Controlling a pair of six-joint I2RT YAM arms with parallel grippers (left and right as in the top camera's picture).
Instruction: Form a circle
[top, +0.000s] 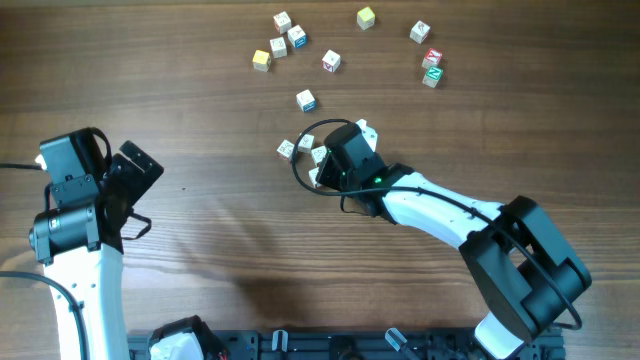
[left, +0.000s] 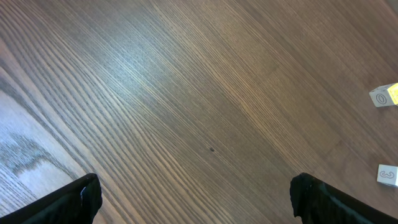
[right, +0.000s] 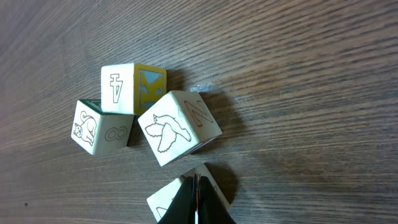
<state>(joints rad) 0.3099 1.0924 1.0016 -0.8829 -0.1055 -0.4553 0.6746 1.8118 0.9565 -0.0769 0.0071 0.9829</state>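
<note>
Black fingertips of the right end effector (right: 196, 198) are pressed together with nothing pinched between them. They rest against the nearest cube (right: 163, 203), apparently as a pushing point.

Just beyond it lies the bird cube (right: 179, 128), turned diagonally to its neighbours. The 4 cube (right: 119, 87) and the cat cube (right: 99, 128) sit touching each other and close beside it.

These pieces make up the circle (top: 306, 143) as it now stands, near the middle of the table (top: 200, 100). It is a short curved row, not a closed ring.

Its longer run lies roughly parallel to the far edge. The open side faces the near left corner, away from where the arm enters. A finished ring would have no long axis.

A cable loop (top: 297, 165) curves just beside the cluster on its left side.

One loose cube (top: 306, 100) sits a little farther toward the far edge. The scattered cubes (top: 283, 38), among them a red-faced cube (top: 433, 57), lie well apart along that edge.

The left end effector (left: 196, 202) is spread wide over bare wood toward the near left corner.

Likely faults:
- A push from so narrow a point may spin the nearest cube rather than slide it.
- The push may drive that cube into the bird cube and break up the set pieces.
- The cable could drag a cube when the arm withdraws.
</note>
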